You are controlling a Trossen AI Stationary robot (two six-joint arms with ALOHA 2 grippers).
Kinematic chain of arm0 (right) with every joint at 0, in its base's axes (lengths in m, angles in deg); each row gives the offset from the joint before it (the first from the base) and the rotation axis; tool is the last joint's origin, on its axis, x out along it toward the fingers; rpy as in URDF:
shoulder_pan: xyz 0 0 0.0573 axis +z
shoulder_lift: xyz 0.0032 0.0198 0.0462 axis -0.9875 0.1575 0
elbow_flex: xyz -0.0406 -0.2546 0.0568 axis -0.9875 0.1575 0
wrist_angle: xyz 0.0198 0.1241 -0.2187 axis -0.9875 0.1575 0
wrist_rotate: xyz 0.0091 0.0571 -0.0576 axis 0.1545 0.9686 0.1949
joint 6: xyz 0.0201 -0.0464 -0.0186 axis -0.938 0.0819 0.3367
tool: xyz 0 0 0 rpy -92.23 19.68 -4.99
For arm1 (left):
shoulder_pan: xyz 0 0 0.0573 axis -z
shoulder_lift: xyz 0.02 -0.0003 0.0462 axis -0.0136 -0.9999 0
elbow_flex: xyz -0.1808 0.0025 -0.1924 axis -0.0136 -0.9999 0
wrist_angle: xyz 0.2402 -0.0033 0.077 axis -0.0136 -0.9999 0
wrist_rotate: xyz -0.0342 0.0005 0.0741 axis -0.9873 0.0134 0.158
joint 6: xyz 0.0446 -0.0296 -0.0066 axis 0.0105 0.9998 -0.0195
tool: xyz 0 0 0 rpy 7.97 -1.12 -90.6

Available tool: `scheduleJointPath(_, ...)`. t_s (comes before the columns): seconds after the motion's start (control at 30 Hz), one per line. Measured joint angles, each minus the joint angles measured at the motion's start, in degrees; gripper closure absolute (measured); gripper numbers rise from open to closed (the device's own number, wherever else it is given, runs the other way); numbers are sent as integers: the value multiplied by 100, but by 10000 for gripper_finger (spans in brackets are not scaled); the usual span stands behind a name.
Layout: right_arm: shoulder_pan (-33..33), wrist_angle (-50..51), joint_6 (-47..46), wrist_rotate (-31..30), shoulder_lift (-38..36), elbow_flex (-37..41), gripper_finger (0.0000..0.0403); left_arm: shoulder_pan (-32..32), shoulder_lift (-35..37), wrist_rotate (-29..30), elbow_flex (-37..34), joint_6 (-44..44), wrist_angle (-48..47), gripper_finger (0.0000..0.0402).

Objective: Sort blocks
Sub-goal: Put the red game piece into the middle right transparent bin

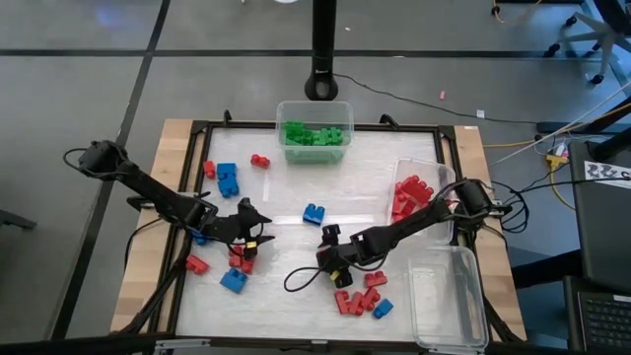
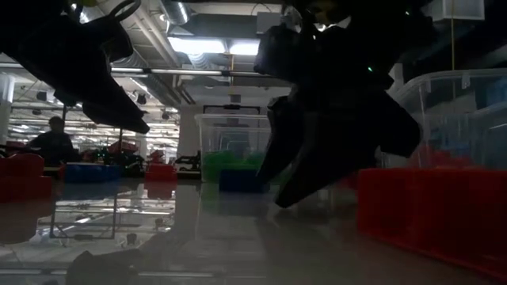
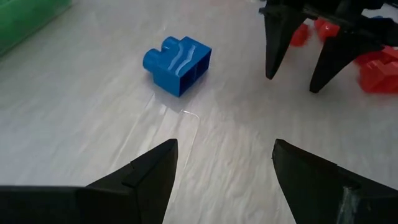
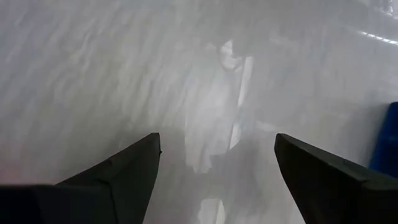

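Red and blue blocks lie scattered on the white table: a blue block [image 1: 314,213] [image 3: 179,62] sits near the middle, and a red cluster [image 1: 357,296] lies toward the near edge. My left gripper [image 1: 262,233] [image 3: 224,146] hovers open at the left, pointing toward the blue block. My right gripper [image 1: 329,254] [image 4: 217,137] hangs open just above bare table, near side of the blue block, nothing between its fingers. Its two dark fingers [image 3: 273,50] also show in the left wrist view.
A clear tub of green blocks [image 1: 314,133] stands at the far edge, a tub of red blocks [image 1: 414,192] at the right, and an empty clear tub [image 1: 449,296] at the near right. More blocks [image 1: 228,177] [image 1: 237,266] lie on the left half.
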Motion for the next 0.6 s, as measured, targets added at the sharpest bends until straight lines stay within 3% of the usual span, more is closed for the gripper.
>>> scheduleJointPath(0.27,-13,285,568,20,-67,-83,86,0,-7,0,0,0,-3,150)
scheduleJointPath(0.47,4,2425,493,-455,-521,-701,86,0,-7,-1,0,-1,-21,150)
scheduleJointPath(0.6,4,3762,405,-160,-755,-835,86,0,-7,-2,0,-2,-9,150)
